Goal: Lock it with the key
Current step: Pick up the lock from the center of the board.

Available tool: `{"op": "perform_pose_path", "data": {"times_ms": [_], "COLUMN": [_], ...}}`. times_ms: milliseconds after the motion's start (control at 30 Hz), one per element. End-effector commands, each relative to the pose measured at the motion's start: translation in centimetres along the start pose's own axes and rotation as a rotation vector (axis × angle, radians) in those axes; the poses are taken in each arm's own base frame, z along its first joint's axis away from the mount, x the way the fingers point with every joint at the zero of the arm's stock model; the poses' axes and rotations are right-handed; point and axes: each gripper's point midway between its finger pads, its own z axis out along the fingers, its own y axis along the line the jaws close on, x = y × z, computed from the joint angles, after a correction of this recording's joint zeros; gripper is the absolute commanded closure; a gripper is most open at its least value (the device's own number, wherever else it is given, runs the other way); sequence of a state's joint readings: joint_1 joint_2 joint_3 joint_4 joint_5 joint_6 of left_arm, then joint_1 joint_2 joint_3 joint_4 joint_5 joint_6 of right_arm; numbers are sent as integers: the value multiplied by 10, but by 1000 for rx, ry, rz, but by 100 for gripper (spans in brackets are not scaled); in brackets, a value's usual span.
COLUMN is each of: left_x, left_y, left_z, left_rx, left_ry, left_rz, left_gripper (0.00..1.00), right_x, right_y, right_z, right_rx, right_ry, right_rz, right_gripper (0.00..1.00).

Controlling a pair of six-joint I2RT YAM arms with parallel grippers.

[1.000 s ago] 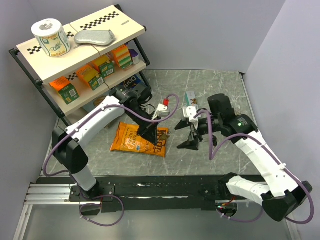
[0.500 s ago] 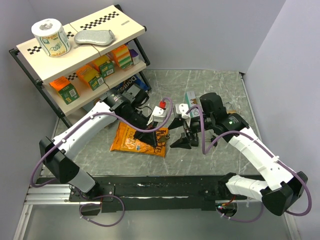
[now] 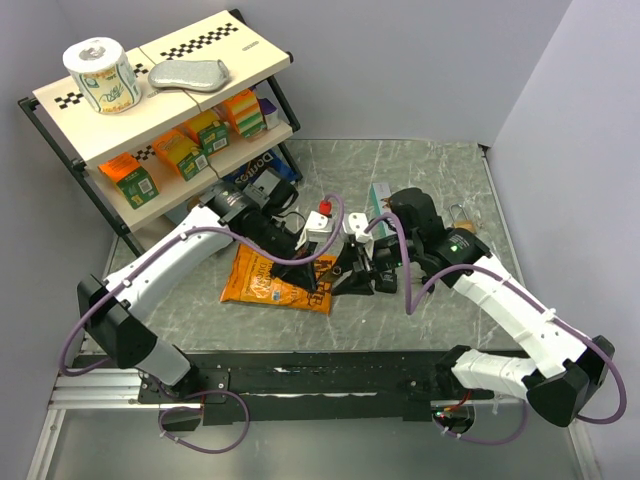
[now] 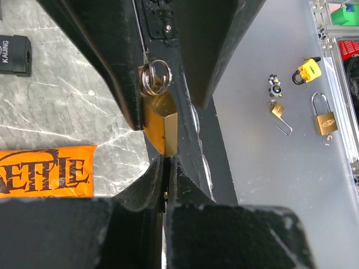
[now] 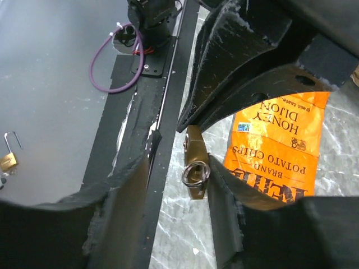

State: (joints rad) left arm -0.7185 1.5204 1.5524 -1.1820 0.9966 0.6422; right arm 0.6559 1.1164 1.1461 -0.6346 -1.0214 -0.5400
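Note:
My left gripper [image 4: 164, 159] is shut on a brass padlock [image 4: 160, 126] and holds it above the table. A key with a steel ring [image 4: 155, 77] sits in the padlock's far end. My right gripper [image 5: 182, 154] is open with a finger on each side of the padlock [image 5: 194, 159] and ring [image 5: 194, 174]. Its right finger [image 5: 224, 190] touches or nearly touches the padlock; its left finger [image 5: 132, 185] stands apart. In the top view the left gripper [image 3: 318, 270] and the right gripper [image 3: 350, 276] meet tip to tip over the table's middle.
An orange chips bag [image 3: 272, 283] lies just under and left of the grippers. A shelf rack [image 3: 160, 100] with boxes stands at the back left, with a black device [image 3: 266, 190] by it. A teal box [image 3: 378, 192] and a padlock [image 3: 460, 215] lie behind the right arm. Spare padlocks [image 4: 325, 119] lie beyond the front rail.
My right gripper has moved left, closing in on the padlock until its fingers flank it. My left gripper has stayed almost still with the padlock.

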Motion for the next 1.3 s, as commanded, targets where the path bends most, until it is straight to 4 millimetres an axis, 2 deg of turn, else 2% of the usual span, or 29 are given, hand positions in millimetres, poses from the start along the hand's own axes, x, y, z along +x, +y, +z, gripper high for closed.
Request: {"op": "perform_pose_path", "data": {"times_ms": [0,33,67,100,133,167,200,267,300,333,367,400,433,467,500,533,600,667,700,733,767,800,900,967,1267], "left_x": [-20,-20,-20,-20,-20,-21,-22,-29,-33,-42,-46,-54,-47,-64,-69,-61,-74,-72,-81,-75,-75,-86,-86,-87,-100], "left_y": [-12,-13,-12,-12,-12,-10,-9,4,6,20,23,25,34,38,37,43,35,37,29,36,38,28,40,48,44], "left_z": [-7,-6,-6,-6,-7,-7,-9,-21,-28,-50,-60,-85,-91,-107,-131,-133,-150,-154,-156,-153,-152,-138,-138,-140,-119], "left_rx": [4,6,5,4,0,-14,-26,-91,-113,-208,-249,-362,-425,-500,-627,-668,-737,-778,-786,-825,-884,-881,-1026,-1097,-1112], "left_ry": [-68,-67,-68,-69,-72,-72,-83,-154,-194,-275,-320,-379,-403,-484,-541,-564,-652,-672,-698,-695,-652,-639,-558,-498,-488], "left_rz": [71,70,73,72,78,83,59,67,9,56,5,40,17,59,82,62,108,134,197,203,311,411,563,610,688], "left_gripper": [99,98,97,95,86,78,70,48,40,26,18,11,9,7,2,1,3,9,17,19,20,17,18,18,33], "right_x": [-18,-19,-19,-19,-21,-22,-23,-27,-29,-32,-39,-41,-47,-54,-55,-60,-70,-77,-82,-84,-85,-80,-78,-79,-79], "right_y": [-2,-3,-3,-5,-7,-8,-10,-15,-17,-20,-26,-29,-29,-41,-46,-46,-60,-62,-65,-64,-63,-63,-64,-63,-67], "right_z": [2,2,2,2,2,2,1,-3,-5,-12,-17,-20,-24,-35,-38,-44,-55,-58,-60,-59,-58,-55,-52,-52,-51], "right_rx": [-5,0,2,11,19,22,38,67,80,100,122,135,138,182,196,198,244,244,244,226,204,188,168,168,202], "right_ry": [-35,-37,-36,-33,-34,-37,-38,-52,-62,-83,-113,-129,-159,-200,-225,-258,-326,-372,-399,-415,-420,-422,-441,-452,-457], "right_rz": [-45,-44,-39,-34,-25,-16,-7,25,41,88,85,105,157,153,177,257,272,364,359,418,438,470,528,520,552], "right_gripper": [60,65,79,87,96,100,100,100,100,100,100,100,100,100,100,100,100,100,100,100,100,100,100,100,100]}}
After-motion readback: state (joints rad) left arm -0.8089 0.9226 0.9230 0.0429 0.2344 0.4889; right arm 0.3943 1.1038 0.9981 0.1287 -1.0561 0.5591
